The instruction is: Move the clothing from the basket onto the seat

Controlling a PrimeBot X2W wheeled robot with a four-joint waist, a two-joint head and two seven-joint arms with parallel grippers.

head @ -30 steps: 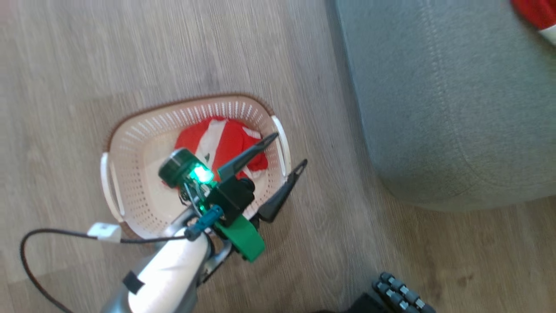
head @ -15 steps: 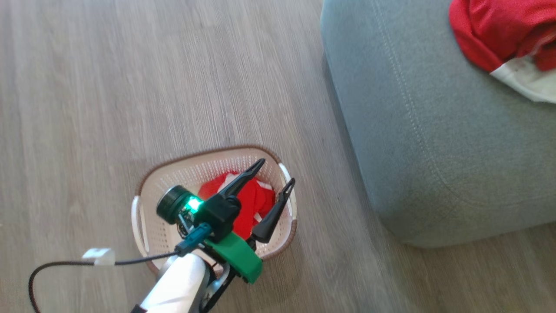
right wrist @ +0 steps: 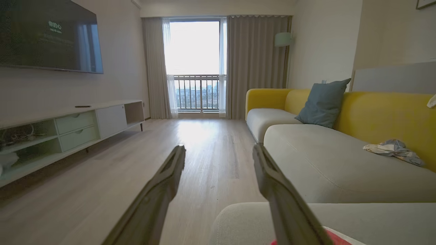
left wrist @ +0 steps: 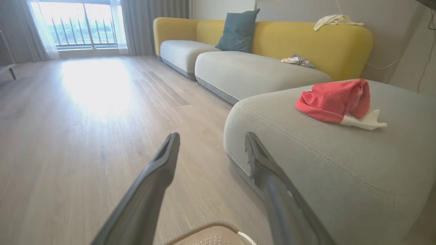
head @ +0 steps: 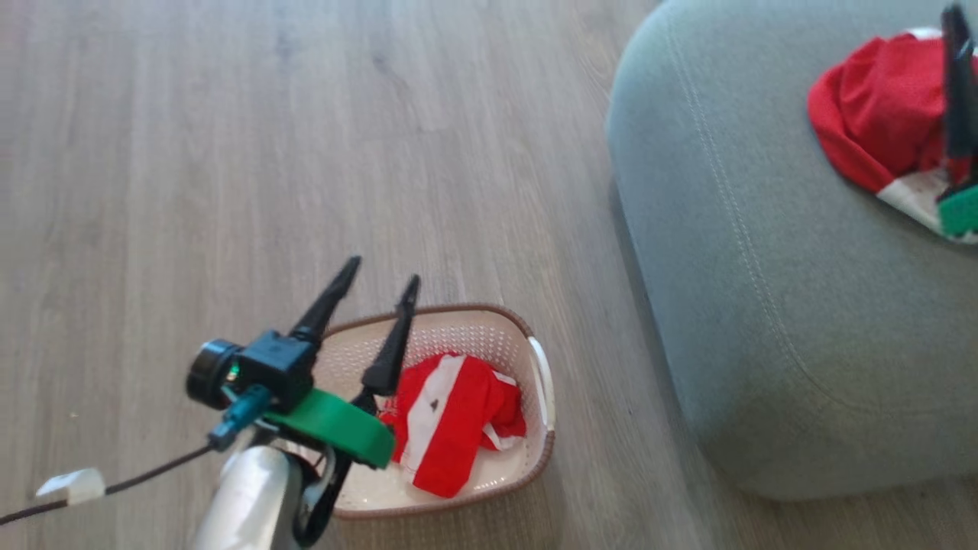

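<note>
Left gripper is held spread and empty near the basket. The red garment inside is judged soft and light; a bunched fold should be pinched.

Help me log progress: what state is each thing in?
Garment in basket: crumpled, not yet moved.
Garment on seat: bunched up, delivered.
Basket: upright, one garment inside.
Seat: holds one garment.
Left gripper: jaws open, empty.
Right gripper: jaws open, empty.
</note>
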